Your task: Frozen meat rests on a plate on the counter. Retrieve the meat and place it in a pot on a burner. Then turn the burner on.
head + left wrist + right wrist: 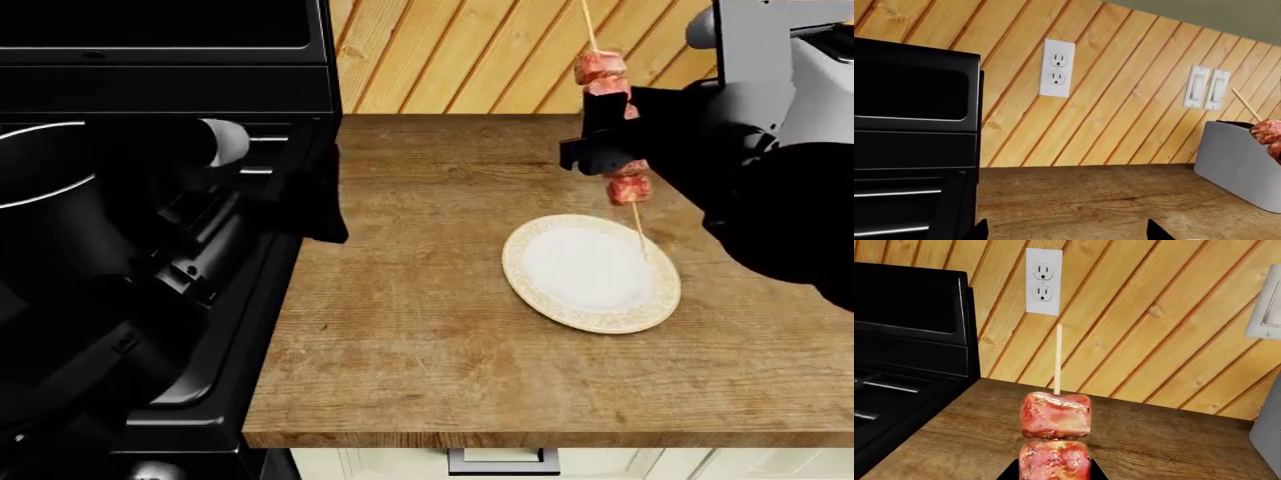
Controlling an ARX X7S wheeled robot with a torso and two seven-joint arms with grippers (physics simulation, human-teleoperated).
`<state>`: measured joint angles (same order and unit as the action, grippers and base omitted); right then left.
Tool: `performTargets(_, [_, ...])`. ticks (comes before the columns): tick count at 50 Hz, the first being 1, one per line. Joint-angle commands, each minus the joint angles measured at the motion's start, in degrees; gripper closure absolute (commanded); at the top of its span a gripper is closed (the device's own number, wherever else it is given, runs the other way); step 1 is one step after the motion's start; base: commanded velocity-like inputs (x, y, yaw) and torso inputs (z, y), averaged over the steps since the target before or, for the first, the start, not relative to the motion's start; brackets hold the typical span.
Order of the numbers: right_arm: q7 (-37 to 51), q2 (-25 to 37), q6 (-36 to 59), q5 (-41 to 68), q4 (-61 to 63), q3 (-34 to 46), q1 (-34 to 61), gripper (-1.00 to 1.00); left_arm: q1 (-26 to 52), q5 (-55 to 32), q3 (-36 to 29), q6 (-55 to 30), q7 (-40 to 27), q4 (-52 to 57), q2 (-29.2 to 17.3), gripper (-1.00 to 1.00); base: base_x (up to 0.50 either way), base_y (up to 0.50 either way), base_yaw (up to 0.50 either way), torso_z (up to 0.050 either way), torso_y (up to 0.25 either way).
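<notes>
Your right gripper (603, 140): closed around the middle of the meat (609, 90), a kebab held nearly upright, clear of every surface. Reddish-pink chunks show above and below the dark fingers; the pale skewer tip rises past the top chunk, and the lower tip hangs free beneath the gripper. In your right wrist view the chunks (1055, 416) fill the space directly ahead of the fingers, skewer pointing up. Below and just beside that gripper: the plate (591, 272), white with a pale gold rim, bare, flat on the counter (414, 330); the skewer's lower end hangs over its far edge without touching. Your left gripper (1066, 231): only two dark fingertips show in your left wrist view, set wide apart with nothing between them, low over the wood planks. Ahead of it and to one side: a grey toaster-like appliance (1241, 160), with the kebab showing in front of it. On the gripper's other side: the black stove back panel (914, 135). Farther, on the slanted-plank wall: a white outlet (1057, 68) and paired light switches (1207, 88). Far across the counter from your right gripper, past your left arm: the pot (47, 215), black with a thin bright rim, on the stove, largely hidden by the arm.
</notes>
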<state>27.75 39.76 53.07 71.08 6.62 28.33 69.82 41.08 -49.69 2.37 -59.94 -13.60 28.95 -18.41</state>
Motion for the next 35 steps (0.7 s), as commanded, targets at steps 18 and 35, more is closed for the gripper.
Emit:
performTargets(18, [-2.61,0.58,-1.70,-4.31,4.66,1.43,2.26,1.00,1.25,-0.58,-0.66,0.72,-0.37,1.96,-1.12,-1.00,0.00,0.39,0.00,0.000,0.000])
performTargets(35, [-1.31,1.10,-0.29,-2.90,6.45,1.12,3.39,1.00,3.19,-2.22,0.60,0.17,-1.64,3.85,-2.00,-1.00,0.00,0.50,0.00,0.000,0.000])
